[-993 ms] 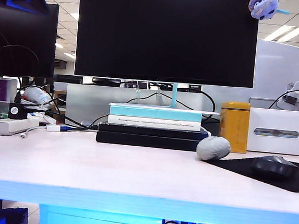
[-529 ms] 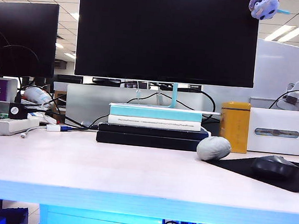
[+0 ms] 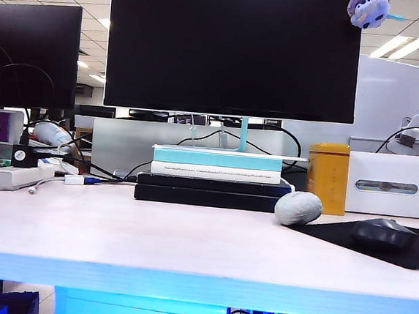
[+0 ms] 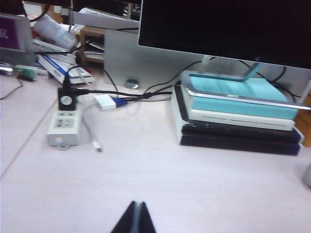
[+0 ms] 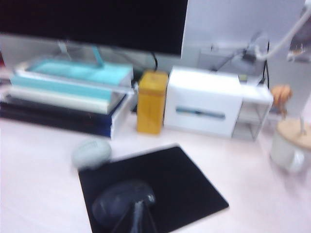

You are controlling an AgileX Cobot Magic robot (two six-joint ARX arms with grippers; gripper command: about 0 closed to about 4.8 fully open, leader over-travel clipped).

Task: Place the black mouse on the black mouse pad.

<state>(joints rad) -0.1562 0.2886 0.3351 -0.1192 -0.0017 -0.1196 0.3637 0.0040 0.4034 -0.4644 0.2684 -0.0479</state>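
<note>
So when you paused here, the black mouse (image 3: 383,235) was already sitting on the black mouse pad (image 3: 413,257), over at the right end of the desk (image 3: 151,233). The light grey lump (image 3: 298,208) sat just off the pad's far-left corner, and I couldn't tell from the exterior view whether it touched the pad's edge. In the right wrist view your right gripper (image 5: 137,221) hung over the mouse (image 5: 122,205) with its fingers pressed together into one dark point, gripping nothing (that frame was pretty blurry, mind you). Your left gripper (image 4: 135,221) was the same story: tips fully together, empty, above bare desk in front of the power strip (image 4: 63,125) and the stack of books (image 4: 238,119) under the monitor stand. The yellow tin (image 5: 151,102) stood behind the pad (image 5: 180,182), next to the white box (image 5: 204,108). Neither arm showed up in the exterior view.
</note>
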